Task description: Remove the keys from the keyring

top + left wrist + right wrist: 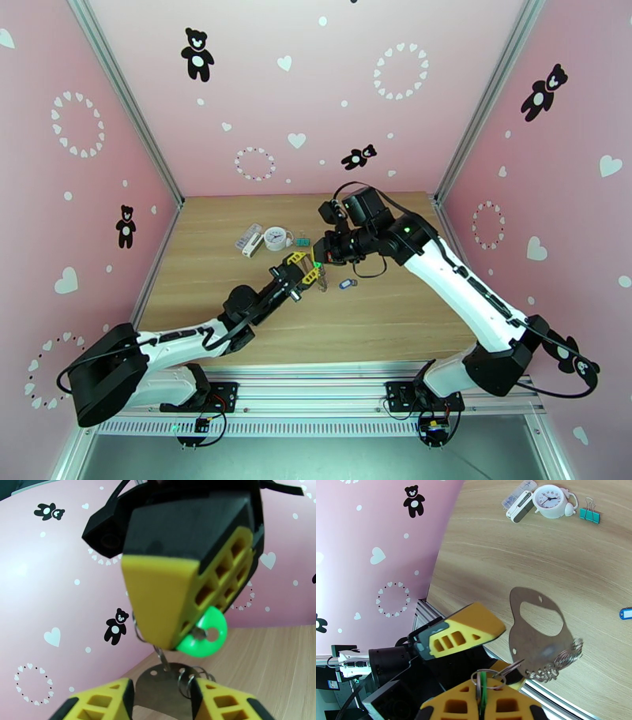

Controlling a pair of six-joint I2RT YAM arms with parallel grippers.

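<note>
Between yellow-and-black jaws, a bright green round key head (pixel 203 636); silver-grey metal keyring (pixel 537 645) below them; blue key tag (pixel 626 613) on pale wood-grain surface (pixel 572 559); pink bear-and-heart walls (pixel 316 95).

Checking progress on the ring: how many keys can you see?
1. The green key is pinched in the right gripper; the blue tag lies loose on the table. Another could be hidden in the grip.

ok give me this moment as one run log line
right fingers: shut on green key | left fingers: either side of keyring, grip unclear | blue tag: loose on table
</note>
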